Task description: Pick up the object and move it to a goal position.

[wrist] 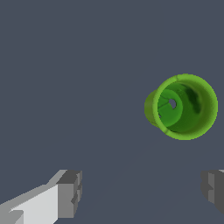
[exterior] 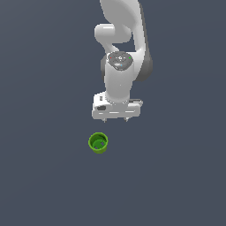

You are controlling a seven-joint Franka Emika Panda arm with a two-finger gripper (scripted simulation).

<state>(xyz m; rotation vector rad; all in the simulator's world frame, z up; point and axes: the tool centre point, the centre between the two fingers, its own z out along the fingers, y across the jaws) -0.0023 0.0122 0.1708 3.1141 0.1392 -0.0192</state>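
While the hand (exterior: 115, 119) hangs wide open, the green cup (exterior: 98, 143) stands apart, ungripped.

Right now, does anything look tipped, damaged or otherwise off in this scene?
Nothing stands out. The green cup stands upright and intact with its opening up, apart from the hand, which is open and holds nothing.

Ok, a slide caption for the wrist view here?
Wrist view: small bright green hollow cup upright on the dark grey floor, ahead of the white gripper, jaws open and empty.
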